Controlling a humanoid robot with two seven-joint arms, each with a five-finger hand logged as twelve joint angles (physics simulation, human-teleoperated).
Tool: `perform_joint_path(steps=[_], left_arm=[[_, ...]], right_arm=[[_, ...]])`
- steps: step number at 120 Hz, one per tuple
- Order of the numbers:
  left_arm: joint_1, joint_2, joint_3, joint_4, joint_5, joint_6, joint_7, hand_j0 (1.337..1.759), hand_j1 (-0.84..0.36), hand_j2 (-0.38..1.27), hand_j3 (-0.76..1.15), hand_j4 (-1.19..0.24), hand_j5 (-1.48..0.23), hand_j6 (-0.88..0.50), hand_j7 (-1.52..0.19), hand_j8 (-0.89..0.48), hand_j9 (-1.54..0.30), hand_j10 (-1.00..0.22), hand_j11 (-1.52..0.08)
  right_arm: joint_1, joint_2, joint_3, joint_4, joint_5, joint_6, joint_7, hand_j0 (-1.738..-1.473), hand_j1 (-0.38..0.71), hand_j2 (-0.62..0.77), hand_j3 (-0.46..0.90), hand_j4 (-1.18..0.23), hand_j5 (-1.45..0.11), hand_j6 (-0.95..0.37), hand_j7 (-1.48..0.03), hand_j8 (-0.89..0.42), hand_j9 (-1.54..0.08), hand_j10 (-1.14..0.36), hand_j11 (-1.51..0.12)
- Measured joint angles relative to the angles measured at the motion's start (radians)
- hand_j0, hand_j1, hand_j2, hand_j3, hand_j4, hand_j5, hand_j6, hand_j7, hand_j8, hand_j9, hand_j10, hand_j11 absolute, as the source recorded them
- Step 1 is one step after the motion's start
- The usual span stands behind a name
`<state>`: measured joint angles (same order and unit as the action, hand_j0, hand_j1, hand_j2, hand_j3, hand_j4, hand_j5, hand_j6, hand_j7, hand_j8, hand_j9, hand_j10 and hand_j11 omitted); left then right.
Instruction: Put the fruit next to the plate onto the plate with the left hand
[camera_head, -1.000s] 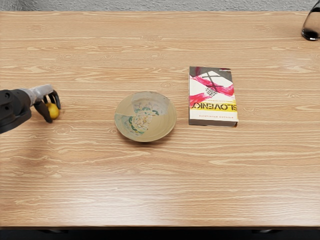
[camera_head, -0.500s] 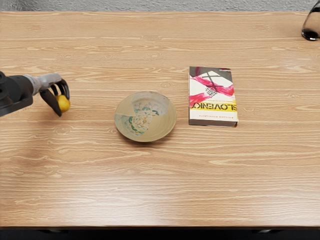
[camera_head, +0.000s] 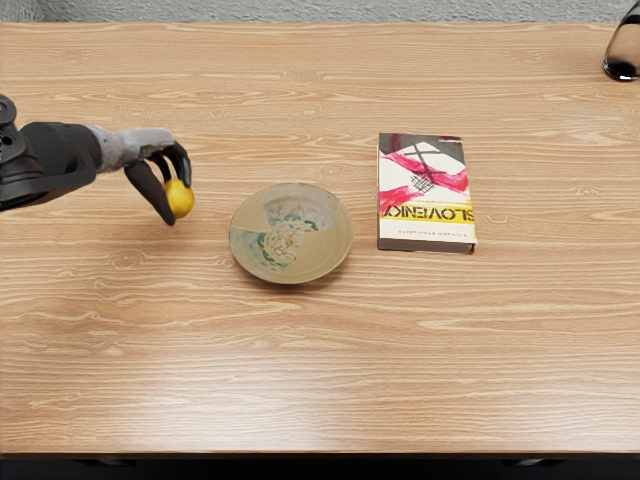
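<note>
Small round yellow fruit (camera_head: 180, 197), now nearer the plate (camera_head: 290, 232), tight within the left hand (camera_head: 152, 165)

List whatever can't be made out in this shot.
Head view:
- Fruit: half hidden by the left hand's fingers; its kind is too small to tell.
- Left arm: cut off by the left edge.
- Dark shape in the top right corner: cut off by the edges; perhaps the right arm, cannot tell.
- Book: the small print on its cover is too small to read.
</note>
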<state>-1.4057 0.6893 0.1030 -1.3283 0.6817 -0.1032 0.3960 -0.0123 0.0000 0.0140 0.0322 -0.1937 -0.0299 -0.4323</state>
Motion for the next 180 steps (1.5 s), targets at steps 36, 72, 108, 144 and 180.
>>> perform_joint_path(steps=[36, 72, 108, 144, 180], left_arm=[[-0.077, -0.062, 0.000, -0.040, -0.091, -0.025, 0.008, 1.652, -0.26, 0.50, 0.00, -0.82, -1.19, -0.43, -1.14, -0.49, -1.14, -0.84, -1.14], [-0.114, -0.125, 0.001, -0.050, -0.147, -0.044, 0.015, 1.656, -0.46, 0.81, 0.00, -0.82, -1.18, -0.42, -1.14, -0.46, -1.12, -0.85, -1.12], [-0.114, -0.154, -0.013, -0.049, -0.159, -0.043, 0.014, 1.657, -0.14, 0.35, 0.00, -0.46, -0.63, -0.30, -0.62, -0.35, -0.62, -0.47, -0.62], [-0.127, -0.085, -0.056, -0.049, -0.281, -0.172, 0.010, 1.658, 0.22, 0.08, 0.00, -0.12, -0.17, -0.09, -0.17, -0.10, -0.16, -0.13, -0.16], [-0.109, 0.097, -0.128, -0.045, -0.565, -0.443, 0.004, 1.658, 0.30, 0.02, 0.00, -0.05, -0.06, -0.04, -0.06, -0.04, -0.06, -0.05, -0.06]], right_arm=[[0.000, 0.000, 0.000, 0.000, 0.000, 0.000, 0.000, -1.658, -0.35, 0.00, 0.00, 0.00, 0.00, 0.00, 0.00, 0.00, 0.00, 0.00, 0.00], [0.000, 0.000, 0.000, 0.000, 0.000, 0.000, 0.000, -1.658, -0.35, 0.00, 0.00, 0.00, 0.00, 0.00, 0.00, 0.00, 0.00, 0.00, 0.00], [0.000, 0.000, 0.000, 0.000, 0.000, 0.000, 0.000, -1.658, -0.35, 0.00, 0.00, 0.00, 0.00, 0.00, 0.00, 0.00, 0.00, 0.00, 0.00], [0.000, 0.000, 0.000, 0.000, 0.000, 0.000, 0.000, -1.658, -0.35, 0.00, 0.00, 0.00, 0.00, 0.00, 0.00, 0.00, 0.00, 0.00, 0.00], [0.000, 0.000, 0.000, 0.000, 0.000, 0.000, 0.000, -1.658, -0.35, 0.00, 0.00, 0.00, 0.00, 0.00, 0.00, 0.00, 0.00, 0.00, 0.00]])
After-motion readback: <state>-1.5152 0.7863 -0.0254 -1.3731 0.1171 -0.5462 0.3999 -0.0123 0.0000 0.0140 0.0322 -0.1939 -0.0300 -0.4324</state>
